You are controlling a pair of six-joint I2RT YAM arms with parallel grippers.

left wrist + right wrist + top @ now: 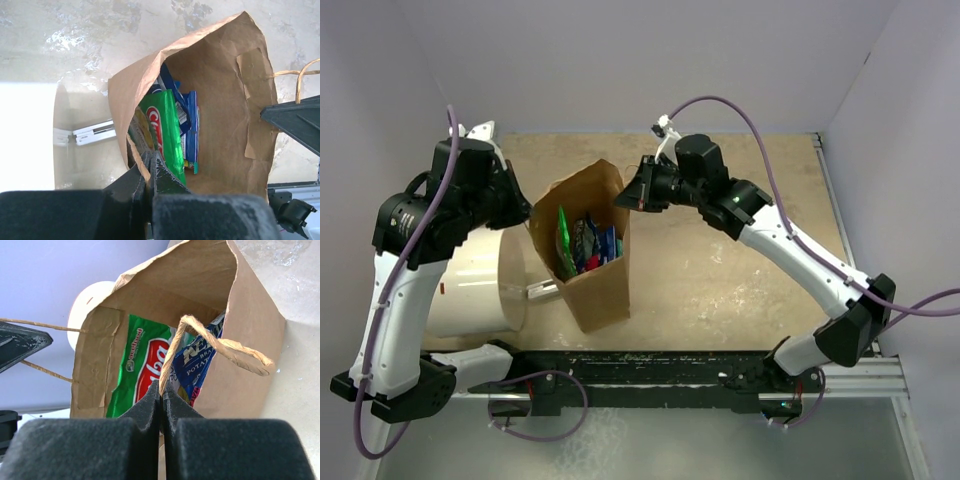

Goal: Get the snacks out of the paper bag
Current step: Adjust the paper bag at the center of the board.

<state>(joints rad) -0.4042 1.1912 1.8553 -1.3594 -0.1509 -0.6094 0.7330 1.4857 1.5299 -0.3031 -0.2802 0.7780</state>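
Creased matt brown kraft paper bag [603,295], rough twisted paper handle [220,346], glossy crinkled foil snacks [169,137], smooth white cylinder [470,288].

Top camera: high, behind arm bases, looking down on whole table [720,280]. Wrist cameras: close on paper bag [225,125] mouth from opposite sides. Both show green packet [167,132].

Bright, even light, soft shadows; the white cylinder [25,135] is blown out.

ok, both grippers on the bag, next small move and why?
Probably open both grippers and let go of the paper bag, to free one for the snacks. Both are shut on its twisted handles, mouth gaping, snacks inside untouched.
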